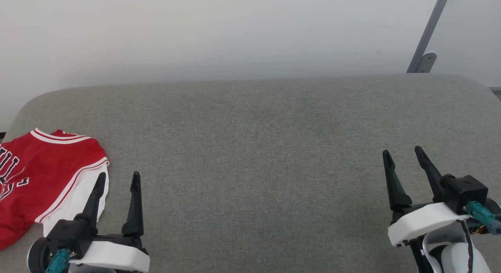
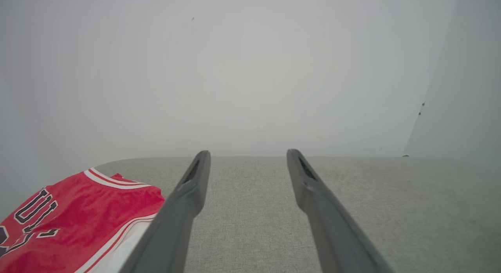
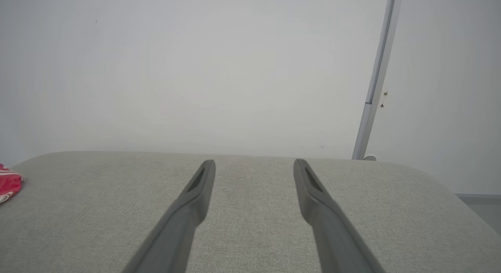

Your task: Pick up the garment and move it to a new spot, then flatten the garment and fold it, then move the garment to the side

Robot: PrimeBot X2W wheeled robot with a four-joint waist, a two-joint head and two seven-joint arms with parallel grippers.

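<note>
The garment (image 1: 43, 175), a red jersey with white parts, striped trim and black lettering, lies loosely at the left edge of the grey fabric-covered table (image 1: 258, 147). Its white part reaches just behind my left gripper's outer finger. My left gripper (image 1: 119, 178) stands open at the lower left, nothing between its fingers, right beside the garment. In the left wrist view the garment (image 2: 78, 218) lies left of the open left gripper (image 2: 247, 154). My right gripper (image 1: 403, 154) stands open at the lower right, far from the garment. The right wrist view shows the open right gripper (image 3: 254, 163) and a red corner of the garment (image 3: 8, 183) at the far left.
A pale wall rises behind the table's rounded far edge. A grey metal post (image 1: 428, 34) leans against the wall at the back right, also the post (image 3: 375, 77) in the right wrist view. Bare grey table surface stretches between the two grippers.
</note>
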